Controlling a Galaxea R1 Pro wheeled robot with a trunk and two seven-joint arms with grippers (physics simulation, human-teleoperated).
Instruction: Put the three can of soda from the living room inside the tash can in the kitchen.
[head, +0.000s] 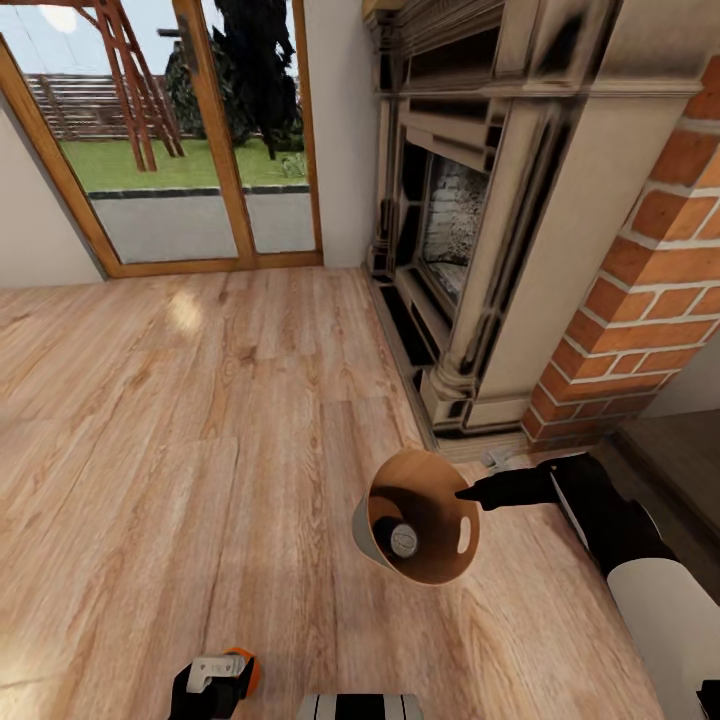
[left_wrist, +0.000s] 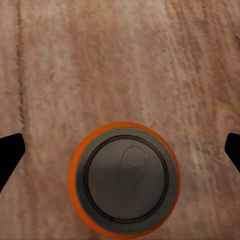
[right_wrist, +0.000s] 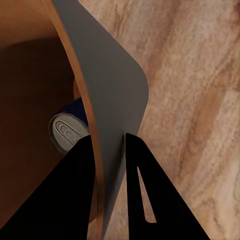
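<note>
Right gripper (right_wrist: 107, 150) pinched on bin (head: 425, 580) wall, one finger inside the rim, one outside, bin held tilted above the wood floor (head: 180, 420) in front of the fireplace (head: 480, 230). Blue can (right_wrist: 67, 131) lying inside against the brown wall, grey top (head: 404, 540) facing up in the head view. Left gripper (head: 215, 685) low at the robot's left, orange can (left_wrist: 124, 179) between its fingers; contact not visible in the wrist view (fingertips show only at the frame edges, apart from the can), so grip cannot be confirmed. Step in hand judged as getting the orange can into the bin. Recommended: keep the bin mouth upward so the blue can does not roll out, hold the pinch steady on the thin wall, drop the orange can in from directly above the opening, not over the rim edge. Third can not located. Brands and labels: none legible; pull-tab embossing only on both can tops, no writing on the bin.
</note>
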